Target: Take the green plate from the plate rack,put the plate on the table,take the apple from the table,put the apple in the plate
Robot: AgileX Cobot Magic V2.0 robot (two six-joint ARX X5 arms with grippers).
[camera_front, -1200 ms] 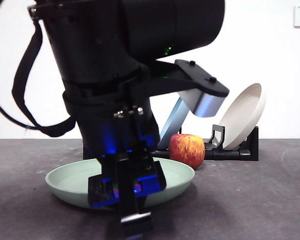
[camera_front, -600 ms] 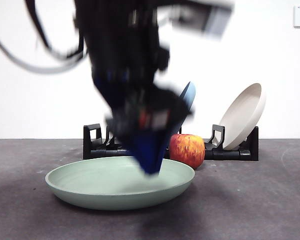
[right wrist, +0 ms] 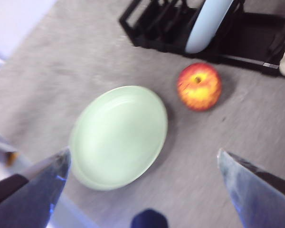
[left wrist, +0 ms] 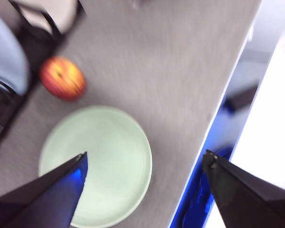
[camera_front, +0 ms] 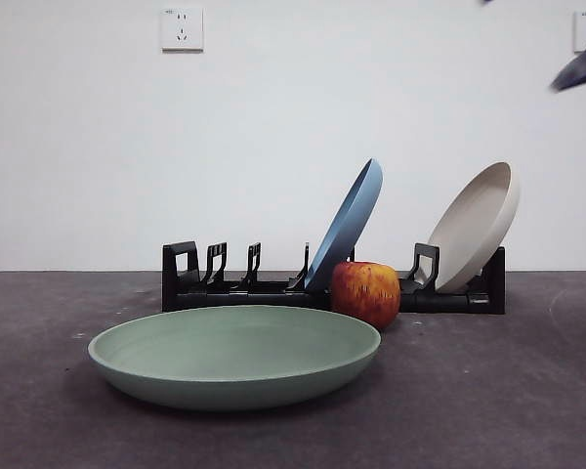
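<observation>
With green plate [camera_front: 234, 354] flat on table [camera_front: 488, 391]: first half done; apple [camera_front: 365, 292] beside rack [camera_front: 236, 285] unpicked; left gripper [left wrist: 145, 164], right gripper [right wrist: 143, 159] spread, empty.

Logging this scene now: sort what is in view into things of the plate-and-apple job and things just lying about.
Job things:
green plate, flat on the table
apple, on the table in front of the plate rack
left gripper and right gripper, both open, above the table

Just there:
blue plate, leaning in the rack
cream-white plate, leaning in the rack
wall sockets
</observation>
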